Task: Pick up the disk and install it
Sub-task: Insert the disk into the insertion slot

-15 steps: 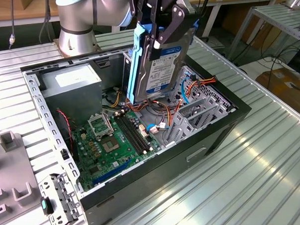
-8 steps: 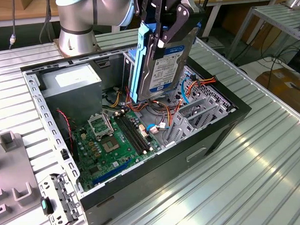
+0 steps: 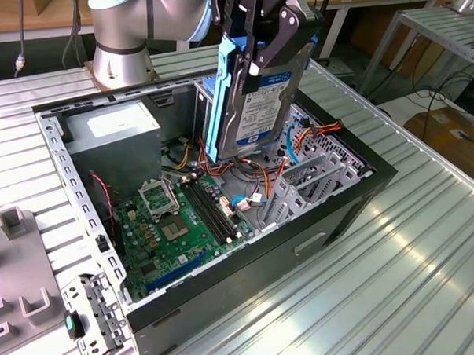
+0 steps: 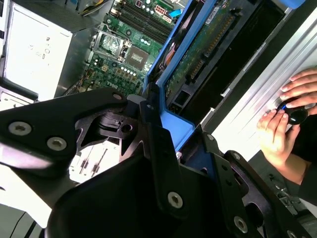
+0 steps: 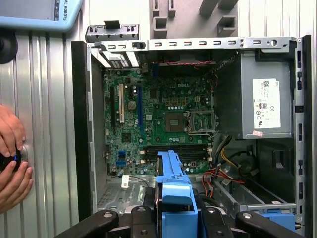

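The disk [image 3: 263,107], a silver hard drive with a white and blue label and blue side rails, hangs on edge above the open computer case [image 3: 319,245]. My gripper [image 3: 257,52] is shut on its upper end. The disk's lower edge is just above the cables and the metal drive cage [image 3: 314,176] at the case's end on the exterior view's right. In the second wrist view the disk's green circuit side [image 4: 200,52] and blue rail run away from the gripper [image 4: 171,136] toward the motherboard. In the first wrist view the blue rail [image 5: 173,183] sits between the black fingers [image 5: 141,223].
Inside the case lie a green motherboard [image 3: 180,223] and a grey power-supply box [image 3: 113,128] with red, yellow and orange cables between. A person's hands [image 5: 12,158] rest on the ribbed table beside the case. A loose metal bracket [image 3: 90,317] and grey fixtures [image 3: 11,227] lie on the exterior view's left.
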